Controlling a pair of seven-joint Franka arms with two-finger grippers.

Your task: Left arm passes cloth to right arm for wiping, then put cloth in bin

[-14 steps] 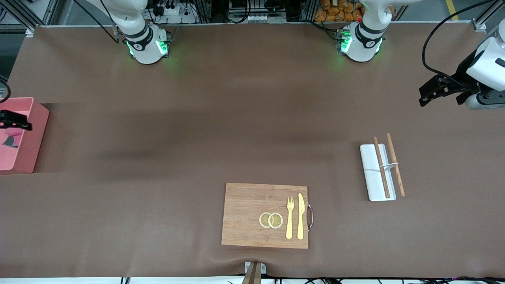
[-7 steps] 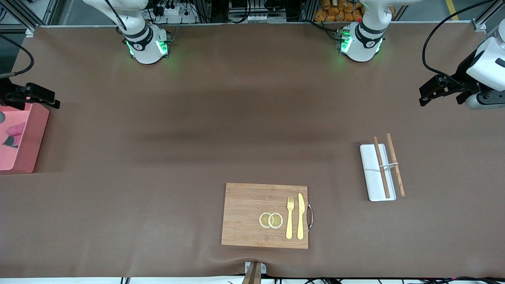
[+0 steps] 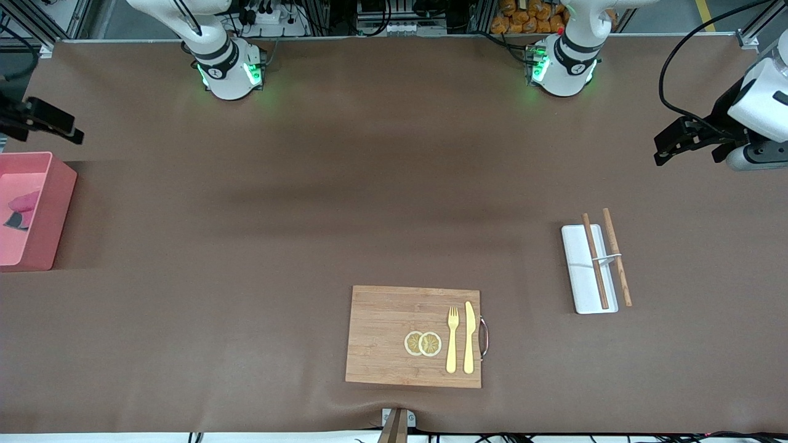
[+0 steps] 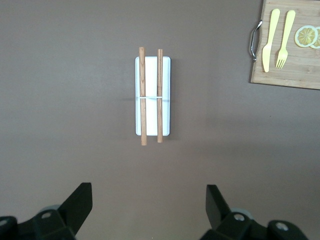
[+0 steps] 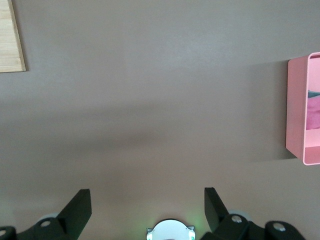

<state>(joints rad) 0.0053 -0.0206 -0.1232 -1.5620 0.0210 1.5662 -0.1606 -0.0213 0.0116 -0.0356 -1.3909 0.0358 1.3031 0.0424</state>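
Note:
The maroon cloth (image 3: 23,205) lies crumpled inside the pink bin (image 3: 54,224), which stands at the right arm's end of the table. The right wrist view catches the bin (image 5: 296,105) and a strip of the cloth (image 5: 314,112) at its edge. My right gripper (image 3: 66,127) hangs open and empty over bare table beside the bin, on the side toward the arm bases; its jaws (image 5: 147,197) stand wide apart. My left gripper (image 3: 688,151) waits open and empty in the air at the left arm's end, its jaws (image 4: 149,192) spread over bare table near the white tray.
A wooden cutting board (image 3: 381,335) near the front edge carries lemon slices (image 3: 423,343), a yellow fork (image 3: 452,338) and a knife (image 3: 469,337). The white tray (image 3: 578,271) with two wooden sticks (image 3: 595,261) lies toward the left arm's end.
My right gripper has drawn away from over the bin toward the arm bases, empty. The cloth stays in the bin. The left arm has not moved.

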